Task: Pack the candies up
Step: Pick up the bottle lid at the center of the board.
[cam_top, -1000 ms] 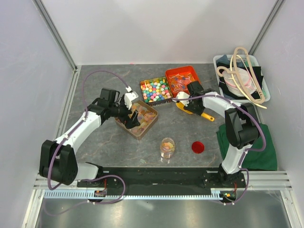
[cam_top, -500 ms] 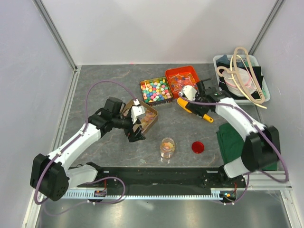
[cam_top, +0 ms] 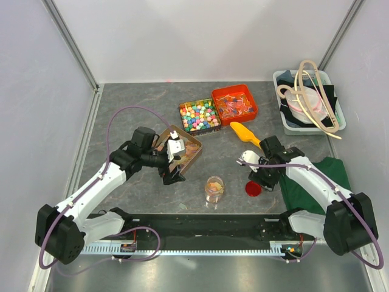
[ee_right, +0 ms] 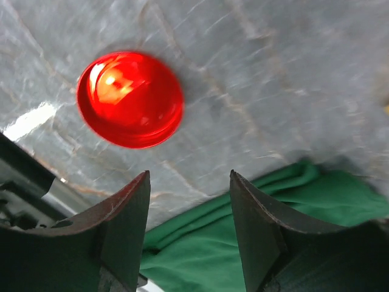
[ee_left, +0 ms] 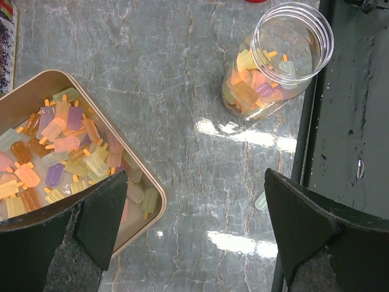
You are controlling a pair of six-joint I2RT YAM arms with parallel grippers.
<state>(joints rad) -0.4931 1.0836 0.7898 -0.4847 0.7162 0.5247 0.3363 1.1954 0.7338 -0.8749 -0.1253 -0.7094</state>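
Observation:
The candies point(ee_left: 61, 152) are small pastel popsicle-shaped pieces lying in a brown tray point(cam_top: 196, 157), whose rim point(ee_left: 155, 182) shows in the left wrist view. More of them fill the lower part of an open clear jar point(cam_top: 214, 190), also seen from the left wrist point(ee_left: 273, 67). One pale green candy point(ee_left: 261, 201) lies loose on the table. My left gripper point(cam_top: 172, 172) is open and empty, over the table by the tray's near corner point(ee_left: 194, 225). My right gripper point(cam_top: 260, 177) is open and empty beside the red lid point(cam_top: 253, 188), which shows in its wrist view point(ee_right: 129, 99).
A yellow scoop point(cam_top: 246, 134) lies on the table. A tray of bright cube candies point(cam_top: 199, 115) and a red tray point(cam_top: 234, 103) stand behind. A green cloth point(cam_top: 310, 182) lies at the right, under my right arm. A white bin point(cam_top: 308, 100) stands back right.
My right gripper let go of the yellow scoop and moved near, down to the red lid. My left gripper moved out of the brown tray to its near corner, toward the jar.

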